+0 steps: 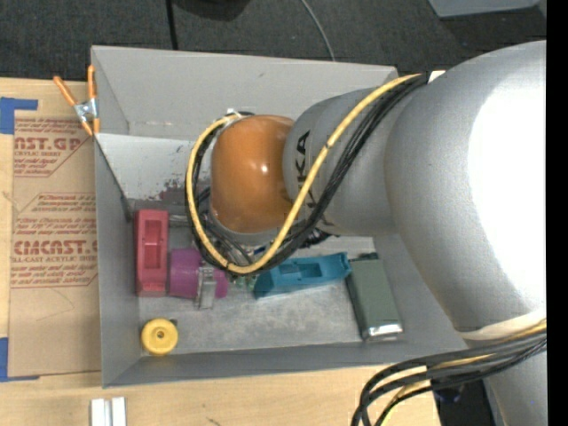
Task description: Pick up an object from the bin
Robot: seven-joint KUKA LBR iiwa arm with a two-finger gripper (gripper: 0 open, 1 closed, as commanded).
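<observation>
- Grey metal bin (266,87), end effector (211,282) low inside; how far open it is cannot be told.
- Purple plastic cylinder (185,272) just beside it; seemingly nothing lifted yet.

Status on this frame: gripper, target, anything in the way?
Gripper low at middle of bin, under orange cover. Nearest: purple piece, blue tool. Nothing seen held. Off to the sides: pink block, yellow disc, grey block.

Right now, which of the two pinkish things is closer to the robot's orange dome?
The small purple-pink piece, just below the orange cover. The longer red-pink block lies farther left, by the bin wall.
</observation>
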